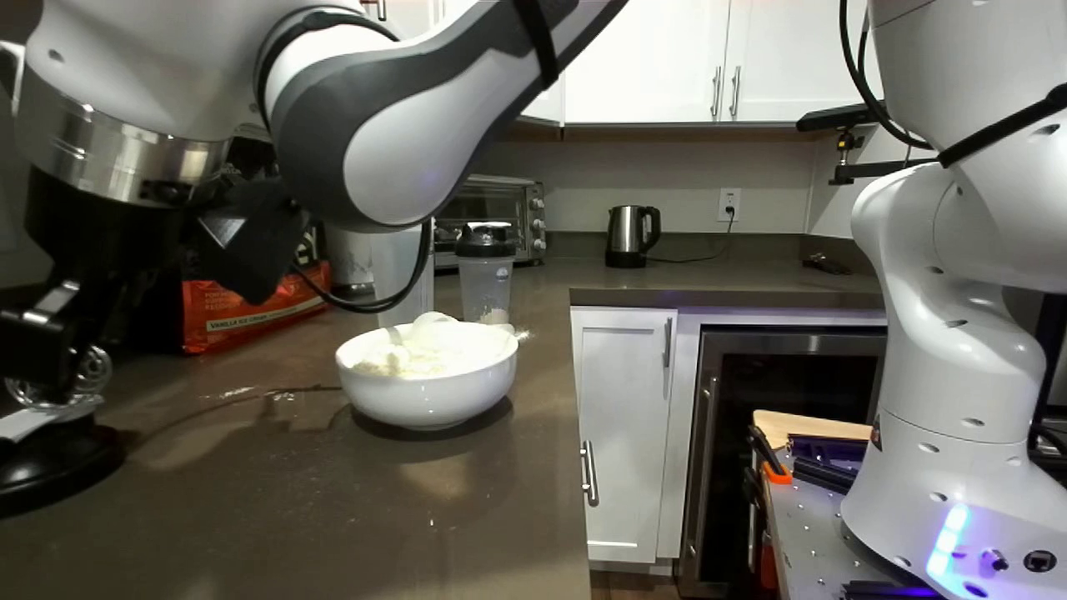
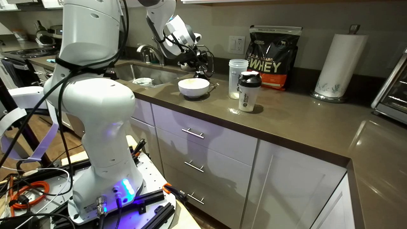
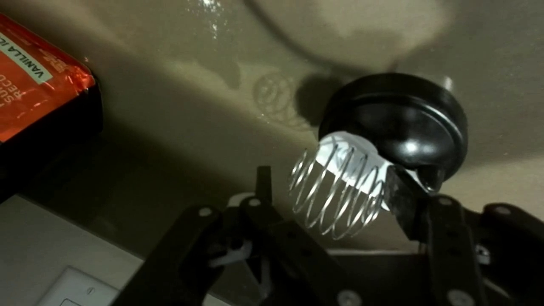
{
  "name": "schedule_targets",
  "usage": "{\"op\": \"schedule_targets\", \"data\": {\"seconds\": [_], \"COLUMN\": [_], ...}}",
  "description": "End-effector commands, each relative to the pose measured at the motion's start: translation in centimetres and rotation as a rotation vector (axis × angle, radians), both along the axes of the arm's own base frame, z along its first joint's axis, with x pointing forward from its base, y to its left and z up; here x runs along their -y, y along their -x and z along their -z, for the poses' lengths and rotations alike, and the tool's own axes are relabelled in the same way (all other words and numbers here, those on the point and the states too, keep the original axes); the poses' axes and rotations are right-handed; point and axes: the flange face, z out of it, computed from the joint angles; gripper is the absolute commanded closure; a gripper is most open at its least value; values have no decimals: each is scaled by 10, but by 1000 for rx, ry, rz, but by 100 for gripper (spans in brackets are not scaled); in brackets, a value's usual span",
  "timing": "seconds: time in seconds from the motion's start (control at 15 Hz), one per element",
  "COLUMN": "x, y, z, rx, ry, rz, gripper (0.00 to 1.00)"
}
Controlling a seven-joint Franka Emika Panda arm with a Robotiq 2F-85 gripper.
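Spread claw [image 3: 328, 180] astride a wire ball [image 3: 338, 197] over the counter [image 1: 350, 525].
Its fingers [image 3: 403, 202] stand apart with the ball between; I can't tell whether one touches it. A black dome [image 3: 399, 117] and a white strip [image 3: 361, 146] crowd in close; the heaped white bowl [image 1: 427, 396] and whey pouch [image 2: 273, 60] stand farther off.

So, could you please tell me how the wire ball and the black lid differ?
Look: the ball is open silver coils that you see through; the lid is solid black.
Size: the ball looks smaller; the lid looks wider.
Place: in the wrist view, the ball shows between the jaws of the open claw; the lid shows mostly beyond them.
Shared: both are shiny and rounded.
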Motion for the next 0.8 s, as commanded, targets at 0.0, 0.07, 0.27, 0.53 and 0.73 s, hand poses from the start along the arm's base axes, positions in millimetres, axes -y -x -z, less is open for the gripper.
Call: {"op": "schedule_targets", "data": {"seconds": [0.0, 0.07, 0.27, 0.53, 0.73], "x": [0, 0, 0, 0, 0], "y": [-3, -3, -1, 1, 3], "z": [-2, -2, -2, -2, -3], "rx": [10, 9, 5, 2, 3], "ry": [-38, -41, -47, -51, -52], "rz": [19, 23, 31, 34, 35], "gripper": [34, 35, 34, 51, 61]}}
